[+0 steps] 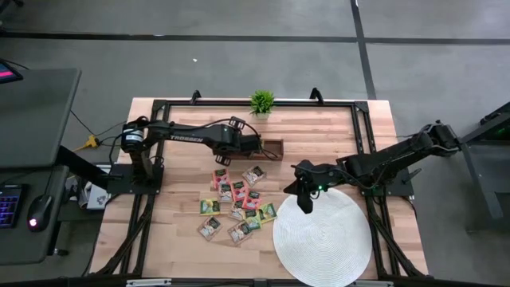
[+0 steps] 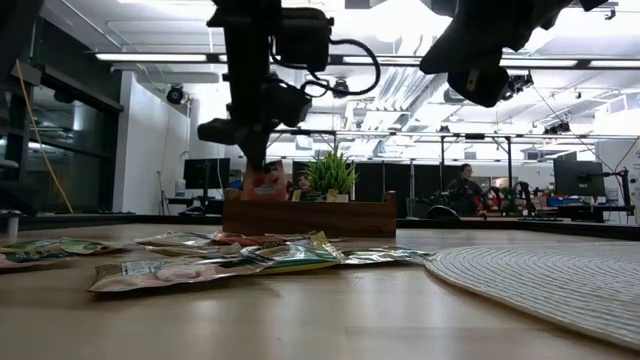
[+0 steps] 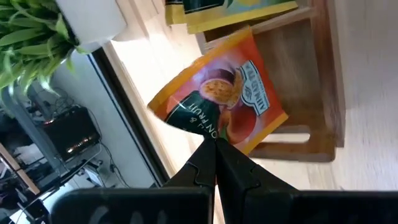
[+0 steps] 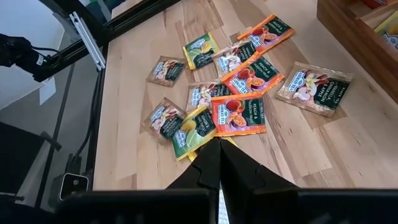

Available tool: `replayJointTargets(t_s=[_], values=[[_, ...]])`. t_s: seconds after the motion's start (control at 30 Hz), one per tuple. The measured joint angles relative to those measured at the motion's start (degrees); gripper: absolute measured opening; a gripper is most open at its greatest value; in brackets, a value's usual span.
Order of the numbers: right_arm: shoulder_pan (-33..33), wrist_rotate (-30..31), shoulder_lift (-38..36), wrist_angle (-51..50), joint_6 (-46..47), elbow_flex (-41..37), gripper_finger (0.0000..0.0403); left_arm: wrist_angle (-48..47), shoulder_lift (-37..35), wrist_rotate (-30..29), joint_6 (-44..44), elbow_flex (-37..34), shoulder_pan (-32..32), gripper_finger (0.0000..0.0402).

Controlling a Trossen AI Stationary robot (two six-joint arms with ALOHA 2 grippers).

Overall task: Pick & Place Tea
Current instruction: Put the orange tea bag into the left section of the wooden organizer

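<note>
The left gripper (image 3: 214, 146) is closed on the lower edge of an orange tea packet (image 3: 217, 99), which is held tilted just above a small wooden box (image 3: 323, 81). In the low view the packet (image 2: 264, 182) is seen hanging at the box's (image 2: 308, 216) rim, not yet let go. Yellow packets (image 3: 230, 11) are already stood in a neighbouring compartment. The placing step is judged to be in hand: the packet is to be lowered into the free compartment and released. A clean drop is called for, with the packet squared to the slot so that its corner is not caught on the divider.

The right gripper (image 4: 219, 155) is closed and empty, held in the air between the round white mat (image 1: 323, 239) and the pile of loose packets (image 1: 237, 203) on the table (image 1: 175, 239). A dozen or so packets are left there, so much of the task is judged to remain. A small potted plant (image 1: 261, 101) is stood beyond the box.
</note>
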Motion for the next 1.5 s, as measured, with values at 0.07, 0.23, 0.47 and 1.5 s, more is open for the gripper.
replayJointTargets(t_s=[0.07, 0.23, 0.47, 1.5], values=[[0.0, 0.0, 0.0, 0.0, 0.0, 0.0, 0.0005, 0.1, 0.3, 0.3, -0.1, 0.0, 0.0, 0.0], [0.0, 0.0, 0.0, 0.0, 0.0, 0.0, 0.0011, -0.5, 0.2, 0.4, -0.3, 0.0, 0.0, 0.0], [0.0, 0.0, 0.0, 0.0, 0.0, 0.0, 0.0011, -2.0, 0.2, 1.1, -2.2, 0.0, 0.6, 0.0001], [0.0, 0.0, 0.0, 0.0, -1.1, 0.0, 0.0011, -3.0, -0.5, 5.3, -6.5, 0.0, 1.8, 0.0149]])
